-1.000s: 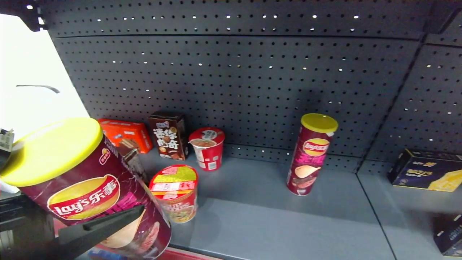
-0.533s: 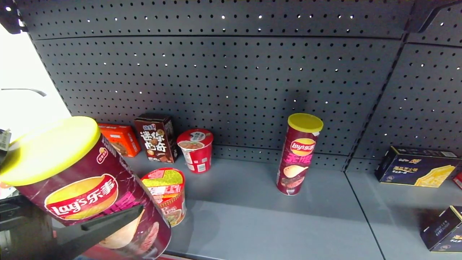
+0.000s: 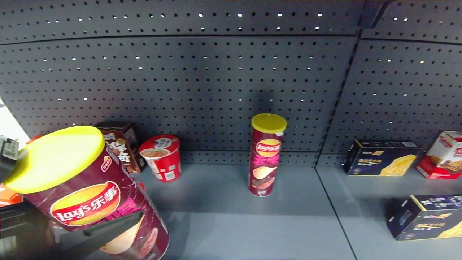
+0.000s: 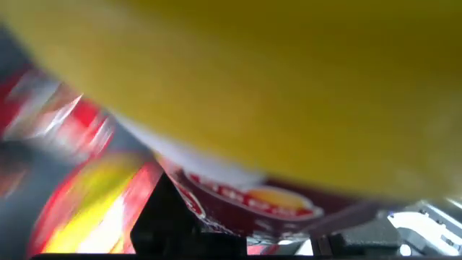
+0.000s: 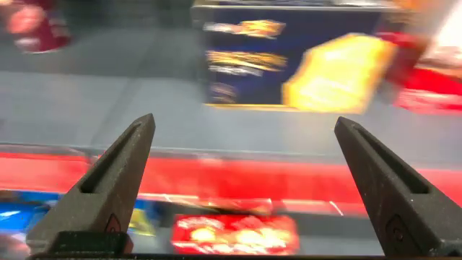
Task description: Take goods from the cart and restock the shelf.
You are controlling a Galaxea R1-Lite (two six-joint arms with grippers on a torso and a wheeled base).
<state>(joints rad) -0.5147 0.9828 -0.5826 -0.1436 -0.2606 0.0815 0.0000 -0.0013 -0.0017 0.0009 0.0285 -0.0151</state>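
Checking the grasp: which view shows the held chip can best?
Head view: the held chip can shows lid and label. The left wrist view catches its blurred lid; the right wrist view faces a blue box.

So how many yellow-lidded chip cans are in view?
2. The held can tilts in the left pincer, near left; the standing can is upright on the shelf by the back panel. Others may be hidden.

A maroon chips can point(image 3: 266, 155) with a yellow lid stands upright near the back of the shelf point(image 3: 234, 216), close to the dark perforated back panel point(image 3: 216, 90). Well apart to its left, a red noodle cup point(image 3: 161, 157) stands just beside a brown snack box point(image 3: 121, 144). On the shelf's right part lie 2 more: a back navy box point(image 3: 379, 158) and a front navy box point(image 3: 422, 216), plus a red-and-white carton point(image 3: 442, 155) at the back right.
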